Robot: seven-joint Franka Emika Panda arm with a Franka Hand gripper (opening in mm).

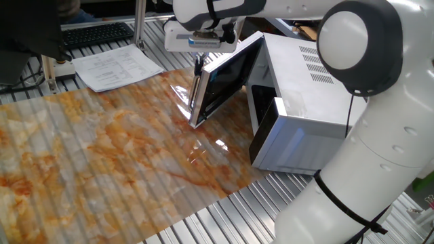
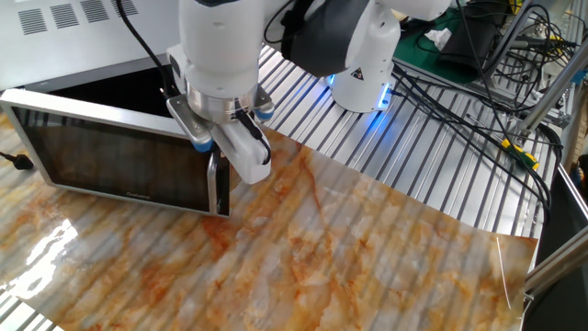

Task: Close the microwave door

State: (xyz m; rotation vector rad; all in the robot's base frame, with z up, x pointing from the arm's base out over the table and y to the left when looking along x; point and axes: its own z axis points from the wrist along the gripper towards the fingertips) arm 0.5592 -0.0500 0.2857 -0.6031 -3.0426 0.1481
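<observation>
Microwave (image 1: pixel 305 102): boxy silver-grey oven with vent slots on top, standing at the right of the table in one fixed view, its cavity showing dark behind the open panel in the other. Microwave door (image 1: pixel 224 78): dark-glass panel in a silver frame, swung well out from the body and standing on edge over the marbled mat (image 1: pixel 102 149), hinged on the far side so that its free edge points toward the open table. Handle (image 2: pixel 214 184): vertical silver bar along that free edge, the part farthest from the hinge and so, by judgement, the place where a push turns the panel most easily. Gripper (image 2: pixel 241 152): at the top of the free edge, just beside the handle, fingers pointing down; the dark fingers hang on the outer side of the panel; contact looks likely but is not certain. The fingers are shut, and nothing is visibly held between them. Placement on the outer face suits pushing the door back toward the cavity. Task state: door a long way from latched. Also present, far left: papers (image 1: pixel 115 68) and a keyboard (image 1: pixel 95 34), well apart from the work.
</observation>
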